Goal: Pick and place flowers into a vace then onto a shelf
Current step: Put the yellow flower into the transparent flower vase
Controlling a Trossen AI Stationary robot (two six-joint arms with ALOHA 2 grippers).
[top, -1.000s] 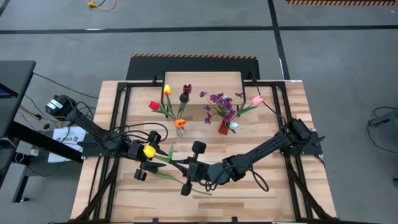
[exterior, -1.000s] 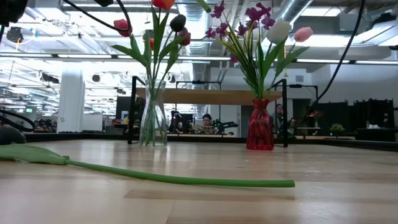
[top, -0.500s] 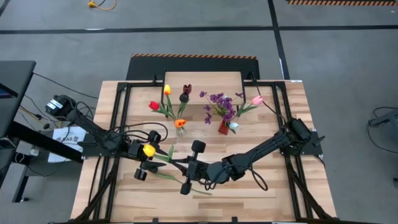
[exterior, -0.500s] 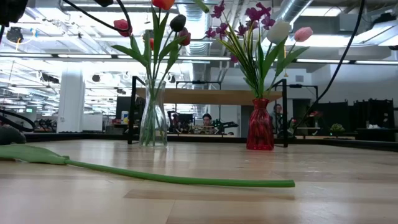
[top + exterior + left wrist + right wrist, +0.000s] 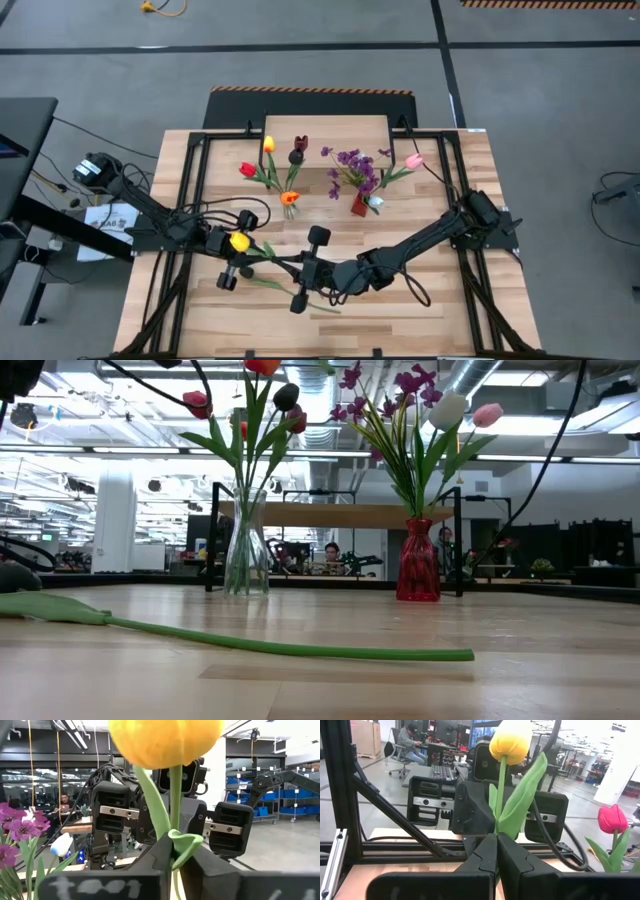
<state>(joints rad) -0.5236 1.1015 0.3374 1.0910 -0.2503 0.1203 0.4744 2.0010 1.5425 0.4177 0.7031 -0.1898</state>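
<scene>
- The left tool is sitting closed tight on the stem of a yellow tulip, just below the head; in its own wrist view the dark fingers are pinching the stem and a curled leaf.
- The right tool is also gripping that same stem lower down, its jaws meeting around it in the right wrist view, with the yellow head standing above.
- Both tools are facing each other near the middle of the bench, the flower spanning between them.
- A clear vase and a red vase are standing in front of the shelf, each holding flowers.
- A loose green stem is lying flat on the bench.
</scene>
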